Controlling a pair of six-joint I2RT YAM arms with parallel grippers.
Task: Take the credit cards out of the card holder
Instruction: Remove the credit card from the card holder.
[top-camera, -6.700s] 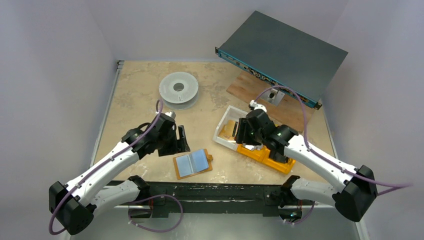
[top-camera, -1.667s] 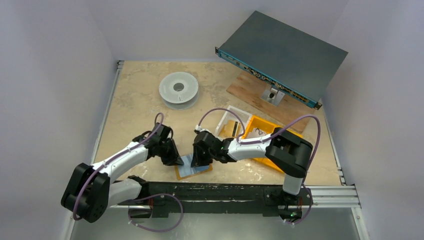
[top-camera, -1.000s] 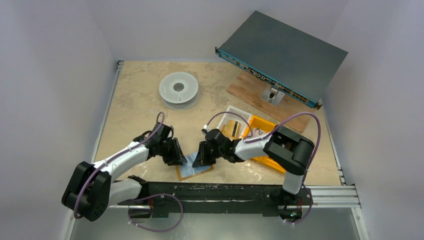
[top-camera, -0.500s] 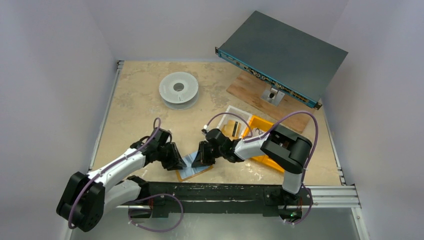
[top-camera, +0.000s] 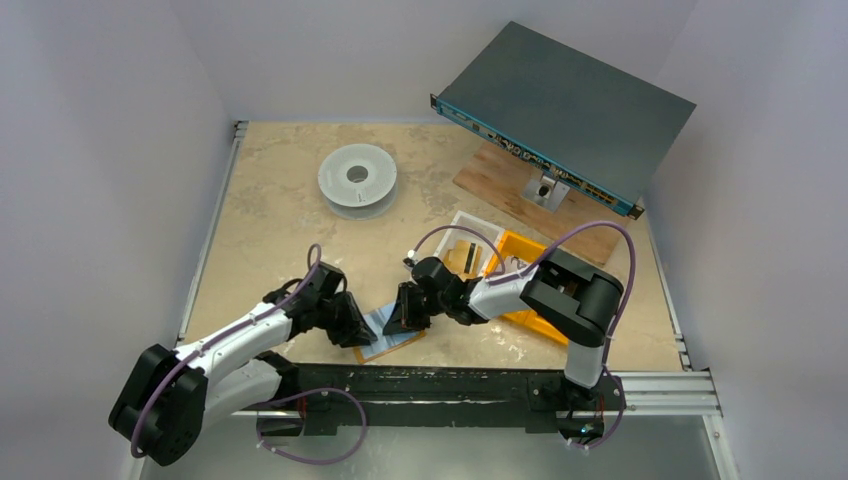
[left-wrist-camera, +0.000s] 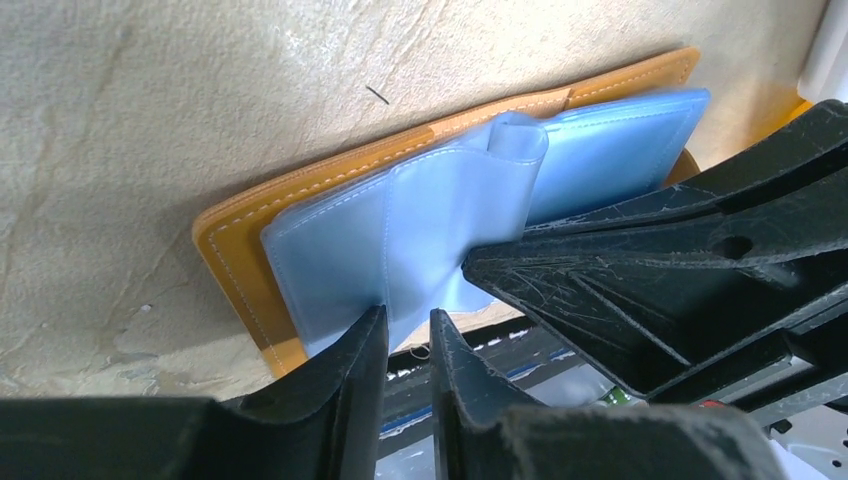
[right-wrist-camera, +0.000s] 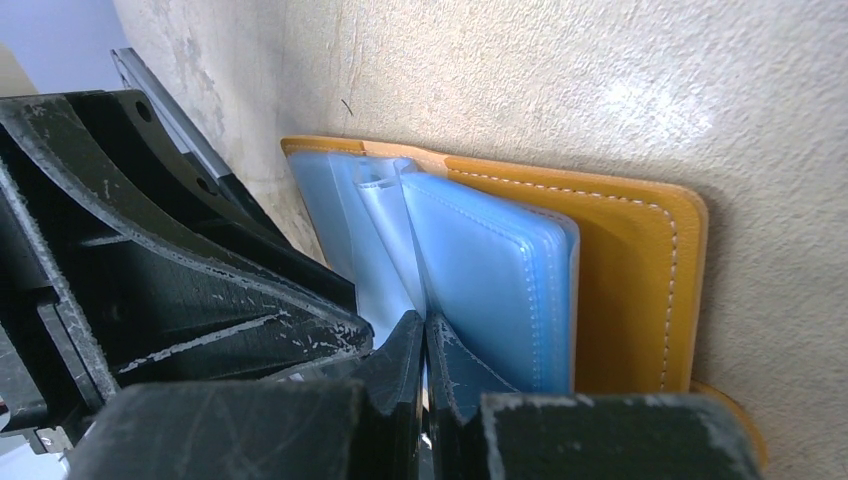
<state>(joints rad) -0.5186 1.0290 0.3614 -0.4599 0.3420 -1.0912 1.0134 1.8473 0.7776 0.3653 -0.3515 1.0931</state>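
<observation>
The card holder lies open on the table near the front rail, mustard-orange with pale blue plastic sleeves fanned up from its fold. The credit cards are hidden; I cannot make them out inside the sleeves. My left gripper is at the holder's near-left edge, its jaws a narrow gap apart with the sleeve's edge at their tips. My right gripper is shut, its tips pressed into the crease between two sleeves. The two grippers almost touch over the holder.
A white spool sits at the back left. A white tray and an orange bin lie behind my right arm. A grey rack unit rests tilted on a wooden board. The black rail runs just in front of the holder.
My left gripper has slid toward the front rail along the holder's left side and its jaws have narrowed. Over the last second my right gripper has stayed on the sleeves.
</observation>
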